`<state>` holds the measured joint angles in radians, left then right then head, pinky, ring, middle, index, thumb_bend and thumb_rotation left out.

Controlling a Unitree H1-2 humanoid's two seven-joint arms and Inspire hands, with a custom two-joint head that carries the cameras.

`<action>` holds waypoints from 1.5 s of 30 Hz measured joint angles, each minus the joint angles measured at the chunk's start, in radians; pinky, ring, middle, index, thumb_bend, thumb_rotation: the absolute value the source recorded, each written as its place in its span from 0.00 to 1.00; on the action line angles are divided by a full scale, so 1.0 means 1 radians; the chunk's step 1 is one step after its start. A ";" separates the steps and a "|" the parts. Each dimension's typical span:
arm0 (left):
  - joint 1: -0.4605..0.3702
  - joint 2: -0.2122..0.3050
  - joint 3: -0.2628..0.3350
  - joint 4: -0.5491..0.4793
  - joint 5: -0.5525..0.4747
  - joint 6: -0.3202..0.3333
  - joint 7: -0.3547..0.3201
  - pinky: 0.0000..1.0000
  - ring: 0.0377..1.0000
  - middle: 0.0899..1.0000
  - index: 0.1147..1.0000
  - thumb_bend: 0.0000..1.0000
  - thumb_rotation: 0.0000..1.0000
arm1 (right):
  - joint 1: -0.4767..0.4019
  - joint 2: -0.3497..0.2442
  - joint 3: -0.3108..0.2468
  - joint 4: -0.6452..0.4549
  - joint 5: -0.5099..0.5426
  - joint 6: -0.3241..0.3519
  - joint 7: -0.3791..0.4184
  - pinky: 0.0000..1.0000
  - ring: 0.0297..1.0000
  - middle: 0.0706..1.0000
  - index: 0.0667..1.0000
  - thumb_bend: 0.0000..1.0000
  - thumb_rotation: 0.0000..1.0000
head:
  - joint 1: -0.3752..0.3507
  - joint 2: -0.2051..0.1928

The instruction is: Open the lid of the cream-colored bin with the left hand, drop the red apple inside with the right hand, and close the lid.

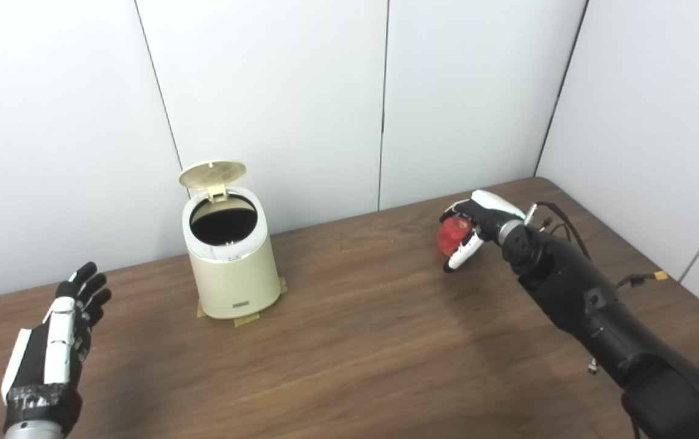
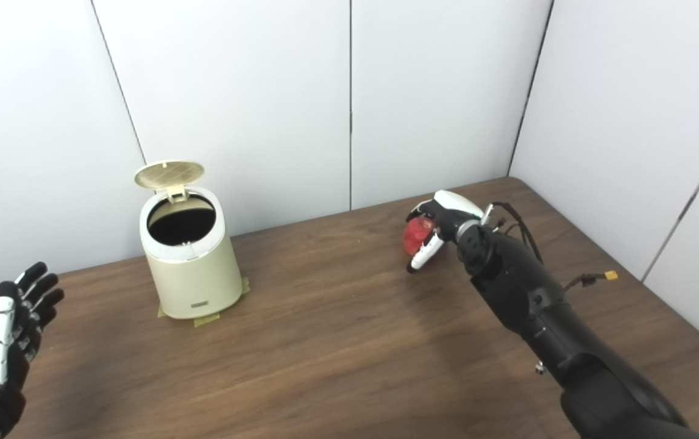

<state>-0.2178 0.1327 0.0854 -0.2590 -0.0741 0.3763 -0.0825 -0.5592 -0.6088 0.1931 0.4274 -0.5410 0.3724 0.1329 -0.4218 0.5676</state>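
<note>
The cream-colored bin [image 1: 233, 268] stands on the wooden table left of centre, held down by tape at its base. Its round lid [image 1: 212, 174] is tipped up and back, and the dark inside shows. My right hand [image 1: 471, 228] is closing on the red apple [image 1: 451, 235], which rests on the table, well to the right of the bin. My left hand [image 1: 60, 341] is open and empty at the near left, fingers spread, apart from the bin. In the right eye view the bin [image 2: 191, 268] and apple [image 2: 416, 235] show the same way.
The wooden table [image 1: 355, 341] meets white wall panels at the back and right. Loose cables with a yellow connector [image 1: 660, 275] hang off my right forearm near the table's right edge.
</note>
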 measured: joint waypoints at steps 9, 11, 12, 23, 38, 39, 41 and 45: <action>0.005 -0.003 0.001 0.000 -0.001 -0.004 0.004 0.95 0.90 0.91 0.92 0.45 1.00 | 0.004 -0.006 0.033 -0.002 -0.081 -0.001 -0.048 0.46 0.42 0.48 0.44 0.52 0.00 | 0.011 -0.002; 0.006 -0.003 0.001 0.000 -0.001 -0.004 0.004 0.94 0.90 0.91 0.92 0.46 1.00 | 0.001 -0.008 0.046 -0.002 -0.103 -0.004 -0.049 0.45 0.41 0.49 0.44 0.52 0.00 | 0.012 -0.002; 0.007 -0.003 0.001 0.000 -0.001 -0.004 0.004 0.94 0.90 0.91 0.92 0.46 1.00 | 0.001 -0.009 0.052 -0.002 -0.115 -0.012 -0.054 0.45 0.40 0.49 0.44 0.52 0.00 | 0.014 -0.002; 0.010 -0.003 -0.001 -0.012 0.001 0.004 0.009 0.99 0.93 0.93 0.93 0.44 1.00 | 0.032 0.007 0.058 -0.224 -0.188 -0.075 -0.109 0.46 0.39 0.49 0.45 0.52 0.00 | 0.095 0.008; 0.026 -0.017 -0.029 0.037 0.040 -0.011 0.009 0.90 0.88 0.88 0.87 0.56 1.00 | 0.074 0.222 0.016 -0.533 -0.190 -0.167 -0.156 0.43 0.37 0.46 0.48 0.50 0.00 | 0.299 0.006; 0.026 -0.017 -0.032 0.039 0.041 -0.012 0.009 0.90 0.88 0.88 0.87 0.56 1.00 | 0.071 0.243 0.018 -0.545 -0.192 -0.166 -0.154 0.42 0.37 0.46 0.48 0.50 0.00 | 0.314 0.003; 0.026 -0.017 -0.036 0.041 0.047 -0.013 0.009 0.90 0.89 0.89 0.88 0.59 1.00 | 0.066 0.280 0.023 -0.553 -0.196 -0.172 -0.154 0.36 0.37 0.46 0.48 0.50 0.00 | 0.336 0.000; 0.029 -0.007 -0.050 0.041 0.074 -0.013 0.007 0.91 0.88 0.89 0.89 0.61 1.00 | 0.055 0.341 0.037 -0.535 -0.200 -0.196 -0.169 0.33 0.37 0.47 0.48 0.50 0.00 | 0.356 -0.003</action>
<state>-0.1889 0.1259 0.0351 -0.2176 -0.0003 0.3632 -0.0754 -0.5046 -0.2673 0.2305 -0.1073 -0.7406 0.1769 -0.0357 -0.0660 0.5645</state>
